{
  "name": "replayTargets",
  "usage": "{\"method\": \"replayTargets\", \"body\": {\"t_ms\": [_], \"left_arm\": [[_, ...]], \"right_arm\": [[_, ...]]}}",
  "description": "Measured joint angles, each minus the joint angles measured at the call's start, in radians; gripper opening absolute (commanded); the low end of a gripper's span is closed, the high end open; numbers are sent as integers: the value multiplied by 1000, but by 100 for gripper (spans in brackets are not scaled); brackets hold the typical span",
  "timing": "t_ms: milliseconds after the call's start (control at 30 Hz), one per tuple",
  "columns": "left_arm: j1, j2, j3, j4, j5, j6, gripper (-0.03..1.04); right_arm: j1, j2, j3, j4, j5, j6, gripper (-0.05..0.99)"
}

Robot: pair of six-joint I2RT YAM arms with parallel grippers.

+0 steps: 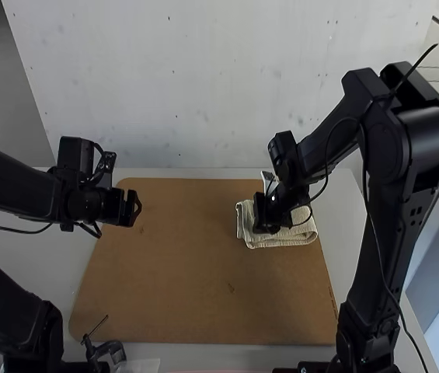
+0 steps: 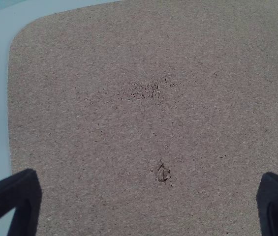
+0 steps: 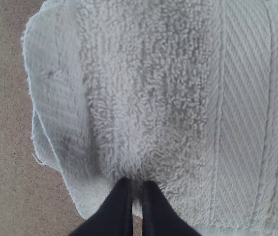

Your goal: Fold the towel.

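The towel (image 1: 290, 235) is pale and folded into a small layered bundle toward the right side of the brown board. Over it, my right gripper (image 1: 270, 227) points down at the towel. In the right wrist view the towel (image 3: 178, 98) shows its ribbed band and layered edges, and my right gripper (image 3: 137, 184) has its fingertips close together at the towel's surface near one edge, with no clear pinch of cloth. My left gripper (image 1: 135, 210) hangs above the board's left edge, away from the towel. Its fingers are wide apart in the left wrist view, where the gripper (image 2: 148, 189) has bare board between them.
The brown board (image 1: 196, 264) lies on a pale table (image 1: 83, 252), with a pale wall behind. A small dark clamp-like object (image 1: 106, 350) sits at the board's near left edge. Black cables hang along both arms.
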Motion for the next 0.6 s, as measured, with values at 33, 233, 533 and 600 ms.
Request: {"method": "replayTargets", "body": {"t_ms": [33,233,533,600], "left_arm": [[0,0,0,0,0,0,98],[0,0,0,0,0,0,98],[0,0,0,0,0,0,98],[0,0,0,1,0,0,98]], "right_arm": [[3,0,-5,0,0,1,2],[-95,-19,-8,21,-2,0,2],[-166,-74,12,15,-8,0,2],[-165,-69,12,19,-8,0,2]]}}
